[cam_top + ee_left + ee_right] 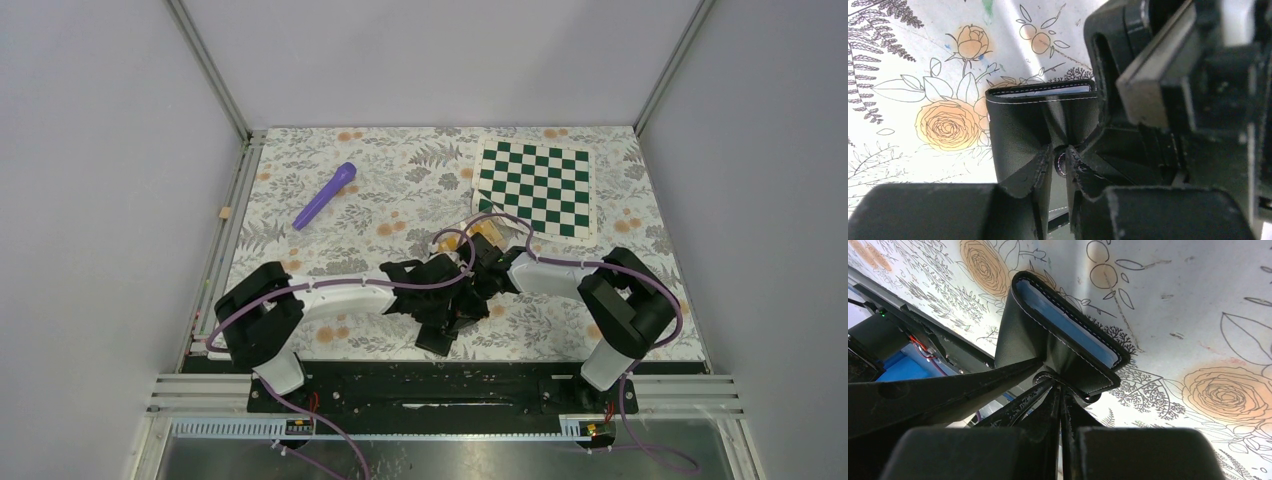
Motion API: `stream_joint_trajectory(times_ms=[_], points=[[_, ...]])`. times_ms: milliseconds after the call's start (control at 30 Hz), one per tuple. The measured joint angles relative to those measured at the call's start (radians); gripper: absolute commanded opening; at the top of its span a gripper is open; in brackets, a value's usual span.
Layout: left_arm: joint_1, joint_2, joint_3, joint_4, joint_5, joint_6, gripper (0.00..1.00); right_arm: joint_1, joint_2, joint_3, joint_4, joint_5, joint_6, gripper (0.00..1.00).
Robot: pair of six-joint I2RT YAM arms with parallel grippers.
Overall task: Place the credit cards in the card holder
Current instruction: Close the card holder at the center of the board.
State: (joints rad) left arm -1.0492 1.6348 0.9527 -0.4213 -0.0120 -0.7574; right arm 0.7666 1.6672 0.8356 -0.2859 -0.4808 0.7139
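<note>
1. The right pincer [1058,390] is closed tight on a lower flap of the card holder [1033,340]. The black leather creases inward to the spot where the fingertips meet.
2. The left pincer [1058,170] stands only a narrow slit apart. The card holder's lower edge reaches down to its fingertips, and the leather folds converge there. I cannot tell whether the fingers actually clamp it or only bracket it.
3. The card holder hangs between the two pincers, lifted clear of the floral worktop [400,170], near the middle of the near half. The right pincer's black body crowds close on the right side of the left wrist view.
4. The card holder's upper edge gapes slightly. The right wrist view shows pale blue lining along the opening, and the left wrist view shows a thin pale strip inside the stitched rim.
5. The credit cards [487,229] appear in the top view as a small orange-yellow patch just beyond the pincers. They are too small to count, and I cannot tell what they lie in.
6. The patch lies near the closest corner of the green-and-white chequered mat [535,187].
7. A purple toy microphone lies well apart, on the far left of the worktop.
</note>
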Motion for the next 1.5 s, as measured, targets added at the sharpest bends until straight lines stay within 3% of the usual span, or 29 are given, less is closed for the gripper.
stream_joint_trajectory(times_ms=[333, 600, 1500], points=[[-0.013, -0.012, -0.006, -0.010, -0.016, 0.008, 0.04, 0.006, 0.006, 0.000, 0.007, -0.011, 0.002, 0.00], [-0.022, -0.036, -0.016, -0.014, -0.028, 0.009, 0.00, 0.006, 0.006, 0.000, 0.007, -0.011, 0.002, 0.00], [-0.054, -0.053, -0.040, -0.006, -0.056, 0.027, 0.00, 0.006, 0.009, 0.001, 0.006, -0.014, 0.005, 0.00]])
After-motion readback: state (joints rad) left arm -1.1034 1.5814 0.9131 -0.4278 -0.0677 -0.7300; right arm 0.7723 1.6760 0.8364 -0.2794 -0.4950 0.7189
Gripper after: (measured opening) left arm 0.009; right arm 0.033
